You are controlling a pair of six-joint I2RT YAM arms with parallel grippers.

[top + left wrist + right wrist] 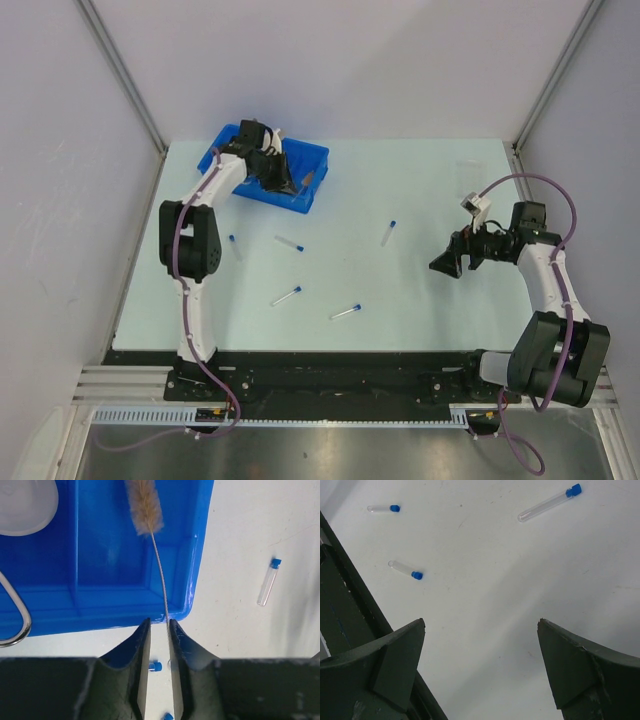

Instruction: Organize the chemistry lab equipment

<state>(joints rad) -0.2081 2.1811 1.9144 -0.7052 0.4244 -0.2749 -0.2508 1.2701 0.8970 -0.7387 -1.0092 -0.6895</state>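
Note:
My left gripper (288, 186) (160, 625) hangs over the near rim of the blue bin (308, 157) (110, 555). Its jaws stand a narrow gap apart. The thin wire of the brown-bristled brush (146, 507) runs along the inner face of the right finger, and its bristle end lies in the bin. The white dish (22, 505) and a loop of the metal tongs (20, 625) also lie in the bin. Several blue-capped tubes lie loose on the table (291, 243) (388, 232) (346, 312). My right gripper (446, 265) (482, 622) is wide open and empty above bare table. I do not see the wooden stick or the rack.
A tube (268, 581) lies right of the bin. Three tubes (549, 502) (383, 509) (405, 569) lie ahead of the right gripper. The table's black front rail (350, 605) runs along the left of the right wrist view. Walls enclose the table.

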